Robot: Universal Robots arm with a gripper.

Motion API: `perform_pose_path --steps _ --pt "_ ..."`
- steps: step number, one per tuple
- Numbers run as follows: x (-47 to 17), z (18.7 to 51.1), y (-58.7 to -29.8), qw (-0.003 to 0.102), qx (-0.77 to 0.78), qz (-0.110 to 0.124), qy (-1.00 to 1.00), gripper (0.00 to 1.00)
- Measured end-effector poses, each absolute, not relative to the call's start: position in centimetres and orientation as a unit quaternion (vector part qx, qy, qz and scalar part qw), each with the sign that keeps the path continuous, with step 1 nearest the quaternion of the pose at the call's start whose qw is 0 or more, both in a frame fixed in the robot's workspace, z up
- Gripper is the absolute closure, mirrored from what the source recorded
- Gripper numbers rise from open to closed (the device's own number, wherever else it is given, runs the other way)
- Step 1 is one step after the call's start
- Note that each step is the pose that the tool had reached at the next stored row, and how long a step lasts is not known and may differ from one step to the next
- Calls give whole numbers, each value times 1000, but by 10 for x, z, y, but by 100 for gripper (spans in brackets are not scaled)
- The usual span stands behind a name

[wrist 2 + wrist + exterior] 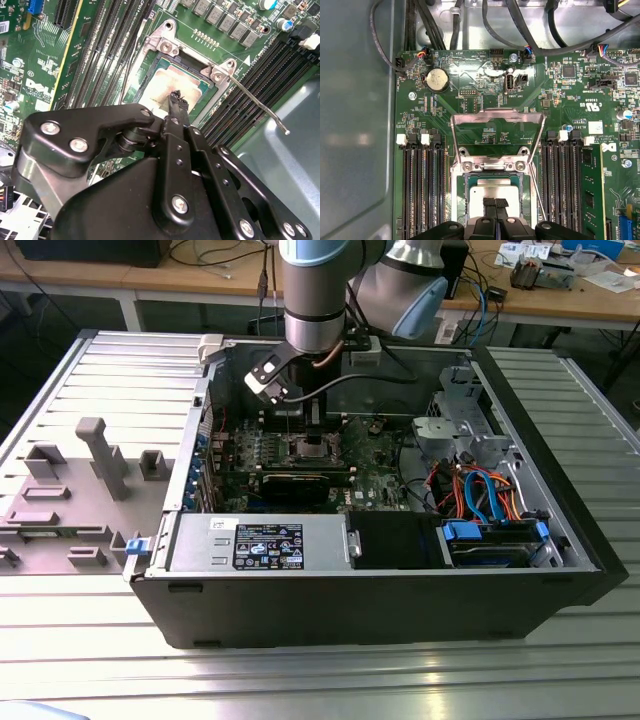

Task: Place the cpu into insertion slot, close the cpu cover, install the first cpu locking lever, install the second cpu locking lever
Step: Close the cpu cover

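Flat silver-grey square metal cpu [492, 192] is sitting in the silvery-rimmed insertion slot [161, 46] | thin silvery window-frame cpu cover [495, 116] is lying flipped open | black end effector [495, 203] is holding its fingertips pinched together, empty, at the cpu's top

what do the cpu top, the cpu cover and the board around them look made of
cpu: looks like metal, a matte silver-grey lid with dull, soft reflections.
cpu cover: thin stamped sheet metal, possibly steel; brighter sheen and bent edges.
motherboard: green coated circuit board, probably fibreglass laminate, with fine traces and soldered parts.
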State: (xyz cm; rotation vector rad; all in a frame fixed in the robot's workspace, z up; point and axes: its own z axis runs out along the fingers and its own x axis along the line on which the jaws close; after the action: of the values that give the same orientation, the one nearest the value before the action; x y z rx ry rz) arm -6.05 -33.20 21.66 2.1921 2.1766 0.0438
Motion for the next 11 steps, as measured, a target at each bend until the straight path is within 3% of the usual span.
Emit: perform_pose_path --steps 11 --pt "-60 218 -332 25 709 13 704 89"
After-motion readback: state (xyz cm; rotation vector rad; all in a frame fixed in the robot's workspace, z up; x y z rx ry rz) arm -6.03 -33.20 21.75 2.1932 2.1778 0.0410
